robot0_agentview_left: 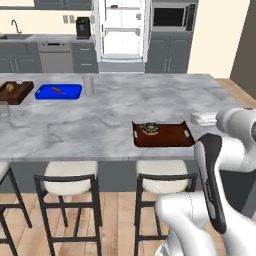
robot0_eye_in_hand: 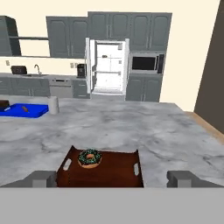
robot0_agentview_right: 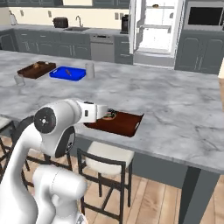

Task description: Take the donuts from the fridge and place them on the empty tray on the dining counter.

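One dark-green-iced donut with sprinkles lies in the left half of the dark reddish-brown tray on the marble dining counter. The same donut sits at the left end of the tray in the left base view. My gripper hovers at the tray's near side, open, with nothing between its fingertips. It shows beside the tray as the gripper and the gripper. The fridge stands open at the back; a small brown item sits on its top shelf, too small to identify.
A bright blue tray, a brown board and a grey cup stand on the counter's far left. A glass sits at the left edge. Stools line the counter's near side.
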Available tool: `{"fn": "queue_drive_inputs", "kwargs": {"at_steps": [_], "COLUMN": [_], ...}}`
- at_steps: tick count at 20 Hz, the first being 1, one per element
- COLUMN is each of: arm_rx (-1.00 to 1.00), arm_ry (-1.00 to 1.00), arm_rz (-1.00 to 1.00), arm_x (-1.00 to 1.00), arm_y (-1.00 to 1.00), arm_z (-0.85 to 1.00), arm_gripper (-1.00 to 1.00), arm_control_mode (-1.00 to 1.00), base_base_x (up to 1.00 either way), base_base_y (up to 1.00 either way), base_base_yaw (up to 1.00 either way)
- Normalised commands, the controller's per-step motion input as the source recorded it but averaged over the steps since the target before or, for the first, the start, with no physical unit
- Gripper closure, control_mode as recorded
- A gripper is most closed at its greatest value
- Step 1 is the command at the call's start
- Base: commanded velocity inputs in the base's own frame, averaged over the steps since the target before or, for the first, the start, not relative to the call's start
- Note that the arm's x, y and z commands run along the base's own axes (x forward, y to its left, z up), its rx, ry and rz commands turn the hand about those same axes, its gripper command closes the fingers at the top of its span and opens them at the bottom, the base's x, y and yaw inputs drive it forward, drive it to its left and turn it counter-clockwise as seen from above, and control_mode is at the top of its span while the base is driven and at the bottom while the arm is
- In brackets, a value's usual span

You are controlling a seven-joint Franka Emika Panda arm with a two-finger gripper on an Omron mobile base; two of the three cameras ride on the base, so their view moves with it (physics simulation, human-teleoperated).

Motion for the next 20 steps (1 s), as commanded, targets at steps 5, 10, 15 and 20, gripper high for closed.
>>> {"fn": "queue_drive_inputs", "kwargs": {"at_steps": [5, 10, 15, 20], "arm_rx": [0.00, 0.00, 0.00, 0.00], "arm_ry": [0.00, 0.00, 0.00, 0.00], "arm_rz": [0.00, 0.00, 0.00, 0.00], "arm_x": [0.00, 0.00, 0.00, 0.00], "arm_y": [0.00, 0.00, 0.00, 0.00], "arm_z": [0.00, 0.00, 0.00, 0.00], "arm_gripper": [-1.00, -1.00, -1.00, -1.00], "arm_control_mode": [1.00, 1.00, 1.00, 1.00], "base_base_x": [-0.55, 0.11, 0.41, 0.26], "base_base_y": [-0.75, -1.00, -1.00, -1.00], "base_base_yaw": [-0.04, -0.06, 0.00, -0.01]}}
